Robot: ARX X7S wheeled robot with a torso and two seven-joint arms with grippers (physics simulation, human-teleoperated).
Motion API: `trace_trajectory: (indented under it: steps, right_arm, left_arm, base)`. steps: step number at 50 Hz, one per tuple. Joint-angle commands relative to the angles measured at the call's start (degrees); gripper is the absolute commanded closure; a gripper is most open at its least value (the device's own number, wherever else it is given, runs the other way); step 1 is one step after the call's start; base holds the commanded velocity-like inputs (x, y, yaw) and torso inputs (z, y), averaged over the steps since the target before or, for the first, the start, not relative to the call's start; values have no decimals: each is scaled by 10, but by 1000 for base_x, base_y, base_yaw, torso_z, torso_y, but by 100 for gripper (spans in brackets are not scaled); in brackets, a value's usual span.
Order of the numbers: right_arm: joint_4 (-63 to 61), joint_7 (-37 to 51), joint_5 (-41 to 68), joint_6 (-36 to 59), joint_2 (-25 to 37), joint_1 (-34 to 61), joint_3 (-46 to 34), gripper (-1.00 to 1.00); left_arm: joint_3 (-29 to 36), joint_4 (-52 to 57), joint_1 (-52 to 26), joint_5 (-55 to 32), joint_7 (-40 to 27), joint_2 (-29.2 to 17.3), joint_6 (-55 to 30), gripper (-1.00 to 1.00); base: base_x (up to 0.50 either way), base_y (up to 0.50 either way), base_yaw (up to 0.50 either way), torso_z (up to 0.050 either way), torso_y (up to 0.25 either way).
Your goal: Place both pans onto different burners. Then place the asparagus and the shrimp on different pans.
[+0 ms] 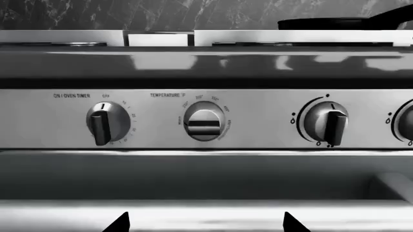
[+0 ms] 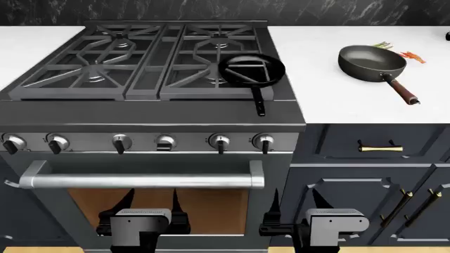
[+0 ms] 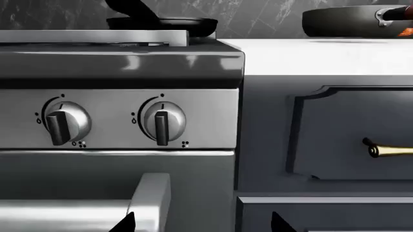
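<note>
The shallow black skillet [image 2: 252, 71] sits on the front right burner [image 2: 204, 75], its thin handle pointing over the stove's front edge. The larger dark grey pan [image 2: 372, 62] with a reddish wooden handle rests on the white counter [image 2: 338, 103] to the right. Behind it lie the asparagus [image 2: 383, 45] and the shrimp [image 2: 413, 56]. My left gripper [image 2: 151, 195] is low in front of the oven door and my right gripper low in front of the stove's right edge and the cabinet beside it, both open and holding nothing. The left wrist view shows the skillet [image 1: 335, 22] above the knobs. The right wrist view shows the skillet [image 3: 161, 22] and the grey pan [image 3: 339, 22].
Three more burners [image 2: 90, 71] carry nothing. A row of knobs [image 2: 121, 142] runs along the stove front above the oven door handle [image 2: 140, 181]. Dark cabinets with brass handles [image 2: 380, 148] stand at the right. A dark marble wall backs the counter.
</note>
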Motion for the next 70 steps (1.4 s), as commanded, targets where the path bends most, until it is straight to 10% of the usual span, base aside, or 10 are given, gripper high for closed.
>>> trace_trajectory:
  steps: [1, 70]
  right_arm:
    - [-3, 11, 5, 2, 9, -1, -16, -100]
    - [56, 56, 101, -33, 58, 12, -83, -100]
  left_arm:
    - [10, -2, -1, -11, -8, -9, 1, -100]
    - [91, -45, -5, -92, -43, -63, 32, -100]
  base:
    - [0, 0, 0, 0, 0]
    - [0, -78, 0, 28, 0]
